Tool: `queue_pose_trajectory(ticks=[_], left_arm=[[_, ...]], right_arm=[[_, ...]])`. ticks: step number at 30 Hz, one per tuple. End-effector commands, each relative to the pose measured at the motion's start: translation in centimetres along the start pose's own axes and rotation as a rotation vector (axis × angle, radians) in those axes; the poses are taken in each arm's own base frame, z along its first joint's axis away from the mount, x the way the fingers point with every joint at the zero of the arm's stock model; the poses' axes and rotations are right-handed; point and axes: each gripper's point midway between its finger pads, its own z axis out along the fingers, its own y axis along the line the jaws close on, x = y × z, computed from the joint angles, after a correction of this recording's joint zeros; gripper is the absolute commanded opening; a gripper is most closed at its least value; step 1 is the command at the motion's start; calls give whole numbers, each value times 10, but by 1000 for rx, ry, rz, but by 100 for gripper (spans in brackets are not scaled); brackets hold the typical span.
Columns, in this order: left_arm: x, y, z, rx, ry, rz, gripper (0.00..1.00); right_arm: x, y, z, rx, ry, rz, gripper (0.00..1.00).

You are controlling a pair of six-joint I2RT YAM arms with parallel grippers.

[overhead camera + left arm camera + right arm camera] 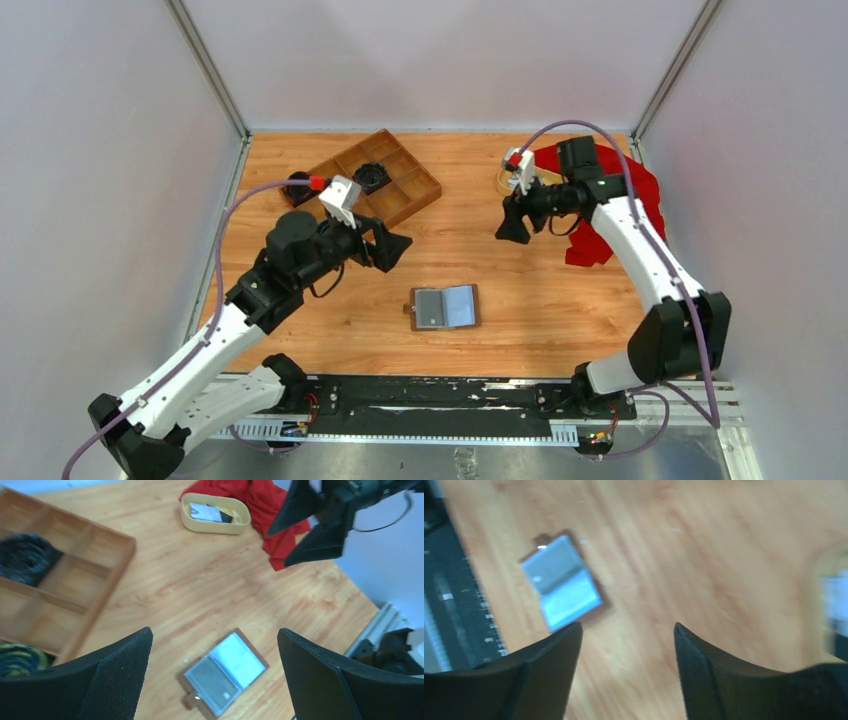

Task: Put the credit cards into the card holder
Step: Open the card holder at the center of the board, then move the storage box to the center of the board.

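The brown card holder [445, 307] lies open on the table near the front middle, its grey-blue pockets up. It also shows in the left wrist view [224, 672] and the right wrist view [561, 582]. The credit cards [210, 513], whitish-grey and dark, lie in an oval yellow dish [200, 526] at the back right; in the top view my right arm mostly hides the dish [503, 180]. My left gripper [397, 247] is open and empty, held above the table left of the holder. My right gripper [513, 229] is open and empty, in the air beside the dish.
A brown wooden compartment tray [385, 178] with dark coiled items stands at the back left. A red cloth [610, 205] lies at the back right under my right arm. A black rail [440, 400] runs along the near edge.
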Motion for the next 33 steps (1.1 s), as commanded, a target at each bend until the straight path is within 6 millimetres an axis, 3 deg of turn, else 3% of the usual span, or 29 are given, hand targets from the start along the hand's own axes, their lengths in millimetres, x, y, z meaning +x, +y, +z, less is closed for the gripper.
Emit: queue_pose_trajectory(ticks=[1,3,6,11,14,17,23,27,31,33], left_arm=[[-9,21,-11,-98,159,209,100],[-16,31,-10,-140,191,287,100],[-13,55,-7,-217,237,368,100],[19,85,1,-298,267,397,100],[35,102,-6,-360,313,415,100],[38,104,-8,-365,311,423,100],[38,105,-9,-370,312,423,100],[43,103,-6,-350,326,415,100],[45,103,-5,-346,331,411,100],[45,103,-5,-349,332,414,100]], right_arm=[[-12,-50,-53,309,46,-205,80],[-17,-76,-65,436,49,-175,98],[-21,-109,-71,508,46,-73,100],[-22,-170,-76,541,-25,217,94],[-12,-209,-80,577,-56,391,89],[0,-231,-70,542,-84,526,83],[36,-260,-45,523,15,509,78],[61,-271,-31,514,71,544,58],[78,-281,-33,576,129,546,32],[89,-286,-33,600,167,539,24]])
